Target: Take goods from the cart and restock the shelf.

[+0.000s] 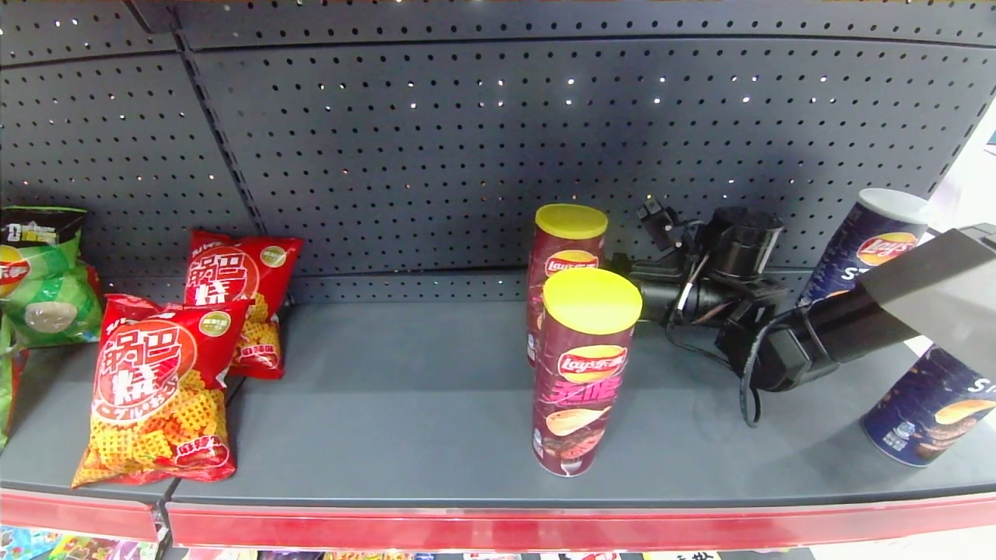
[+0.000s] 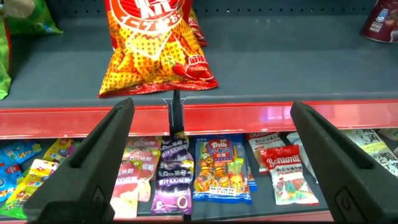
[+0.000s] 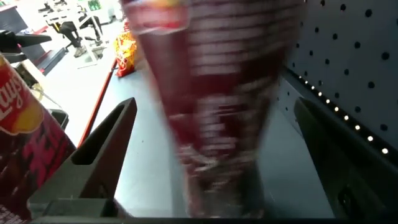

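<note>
Two maroon chip cans with yellow lids stand upright mid-shelf, one [image 1: 583, 381] in front and one [image 1: 566, 243] behind it near the pegboard. My right gripper [image 1: 625, 271] is at the rear can's right side. In the right wrist view that can [image 3: 214, 87] stands between the spread fingers [image 3: 106, 149], with a gap on both sides, so the right gripper [image 3: 212, 106] is open; the front can [image 3: 25, 137] shows at the edge. My left gripper [image 2: 211, 106] hangs open and holds nothing, in front of the shelf's red front edge [image 2: 249, 115].
Two red snack bags [image 1: 159, 389] [image 1: 237, 292] and green bags [image 1: 43, 276] stand at the shelf's left. Dark blue cans [image 1: 875, 241] [image 1: 930, 412] are at the right end. Bare shelf [image 1: 389, 397] lies between bags and cans. Candy packs [image 2: 221, 168] fill the shelf below.
</note>
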Tool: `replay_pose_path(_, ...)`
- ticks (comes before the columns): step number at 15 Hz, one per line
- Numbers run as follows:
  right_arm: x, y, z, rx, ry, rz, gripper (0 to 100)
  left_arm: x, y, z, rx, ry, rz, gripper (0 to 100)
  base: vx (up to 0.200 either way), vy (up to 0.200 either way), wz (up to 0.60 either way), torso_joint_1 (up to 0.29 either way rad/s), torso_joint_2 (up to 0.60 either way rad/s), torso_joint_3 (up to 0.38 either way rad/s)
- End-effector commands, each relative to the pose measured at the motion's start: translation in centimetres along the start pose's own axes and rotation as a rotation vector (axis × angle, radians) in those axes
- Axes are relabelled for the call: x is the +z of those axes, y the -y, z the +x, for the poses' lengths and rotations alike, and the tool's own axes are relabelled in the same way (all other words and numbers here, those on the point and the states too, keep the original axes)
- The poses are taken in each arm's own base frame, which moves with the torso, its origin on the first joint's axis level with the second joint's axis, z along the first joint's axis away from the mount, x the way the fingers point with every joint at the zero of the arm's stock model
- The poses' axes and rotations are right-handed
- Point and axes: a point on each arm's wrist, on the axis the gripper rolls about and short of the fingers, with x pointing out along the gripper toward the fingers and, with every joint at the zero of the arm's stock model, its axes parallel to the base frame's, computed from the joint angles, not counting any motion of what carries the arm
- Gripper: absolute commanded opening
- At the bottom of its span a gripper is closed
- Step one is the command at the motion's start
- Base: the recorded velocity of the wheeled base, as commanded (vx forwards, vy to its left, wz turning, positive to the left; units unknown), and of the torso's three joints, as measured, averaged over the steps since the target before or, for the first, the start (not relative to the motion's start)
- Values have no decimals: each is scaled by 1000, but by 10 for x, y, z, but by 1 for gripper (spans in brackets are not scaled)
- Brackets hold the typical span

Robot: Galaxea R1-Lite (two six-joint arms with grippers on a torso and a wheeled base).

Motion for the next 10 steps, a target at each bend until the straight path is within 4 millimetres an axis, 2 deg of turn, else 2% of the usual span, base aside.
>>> replay_pose_path(1, 7, -4, -7, -10, 4, -9, 100, 0, 0, 0, 0, -1, -1, 100, 0, 0, 0, 0, 0, 0)
replay_pose_path(3, 12, -12, -17, -24, 0, 1, 100, 0, 0, 0, 0, -1, -1, 100, 0, 0, 0, 0, 0, 0)
replay_pose_path(4, 13, -16, -29, -49, -7, 12, 100, 0, 0, 0, 0, -1, -1, 100, 0, 0, 0, 0, 0, 0)
replay_pose_path(10, 20, -31, -59, -106, -15, 19, 100, 0, 0, 0, 0, -1, -1, 100, 0, 0, 0, 0, 0, 0)
